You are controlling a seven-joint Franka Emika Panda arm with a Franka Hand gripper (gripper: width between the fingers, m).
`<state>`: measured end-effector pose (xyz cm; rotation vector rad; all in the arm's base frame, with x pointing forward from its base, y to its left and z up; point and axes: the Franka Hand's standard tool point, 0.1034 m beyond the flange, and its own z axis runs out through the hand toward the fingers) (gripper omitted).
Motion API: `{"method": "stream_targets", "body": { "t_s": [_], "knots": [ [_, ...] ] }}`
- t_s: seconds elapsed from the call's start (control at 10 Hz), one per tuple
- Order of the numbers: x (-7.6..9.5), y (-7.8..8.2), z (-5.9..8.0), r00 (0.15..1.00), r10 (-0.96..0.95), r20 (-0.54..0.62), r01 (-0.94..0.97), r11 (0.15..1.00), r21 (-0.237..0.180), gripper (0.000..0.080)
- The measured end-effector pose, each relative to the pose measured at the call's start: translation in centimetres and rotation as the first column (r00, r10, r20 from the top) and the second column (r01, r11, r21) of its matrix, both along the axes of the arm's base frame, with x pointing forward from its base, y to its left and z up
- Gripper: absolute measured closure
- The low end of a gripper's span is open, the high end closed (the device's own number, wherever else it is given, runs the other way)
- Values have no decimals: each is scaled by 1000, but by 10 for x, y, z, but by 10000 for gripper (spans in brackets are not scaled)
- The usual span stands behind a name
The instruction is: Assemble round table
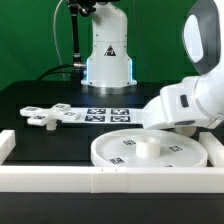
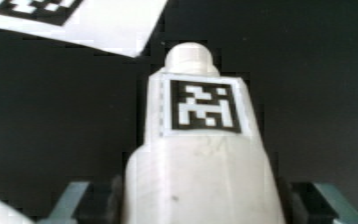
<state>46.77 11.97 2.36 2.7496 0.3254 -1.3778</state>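
The large rimmed round disc (image 1: 150,152) lies flat at the front, with a short raised hub (image 1: 148,146) at its middle. The cross-shaped foot (image 1: 45,116) lies on the black table at the exterior view's left. The short cylindrical leg (image 2: 201,130) shows clearly only in the wrist view, white with a square tag and a narrowed tip. It lies between my gripper's (image 2: 197,200) two fingers (image 2: 78,200), which press on its sides. In the exterior view my arm (image 1: 185,100) reaches in from the right above the disc's far edge and hides the gripper and most of the leg.
The marker board (image 1: 105,115) lies behind the disc. Long white border bars run along the front (image 1: 100,180) and the left (image 1: 8,145). The robot base (image 1: 108,55) stands at the back. A white tagged corner (image 2: 69,20) shows beyond the leg; I cannot tell which piece it is.
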Motion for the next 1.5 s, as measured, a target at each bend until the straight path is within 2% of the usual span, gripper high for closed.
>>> {"method": "stream_targets", "body": {
  "t_s": [0.3, 0.4, 0.5, 0.7, 0.9, 1.0, 1.2, 1.3, 1.5],
  "knots": [
    [15, -16, 48, 999, 45, -12, -44, 996, 84, 393],
    [21, -22, 60, 998, 66, -15, -63, 990, 123, 392],
    [28, -27, 65, 998, 70, 6, -70, 987, 144, 392],
    [29, -24, 58, 997, 68, 43, -73, 987, 142, 392],
    [47, -24, 55, 981, 43, 190, -75, 984, 164, 392],
    [46, -33, 61, 976, 24, 217, -62, 983, 170, 392],
    [59, -38, 78, 956, -1, 292, -53, 983, 178, 392],
    [74, -36, 82, 922, -11, 388, -67, 980, 187, 392],
    [72, -40, 79, 871, -30, 491, -73, 979, 190, 392]
  ]
}}
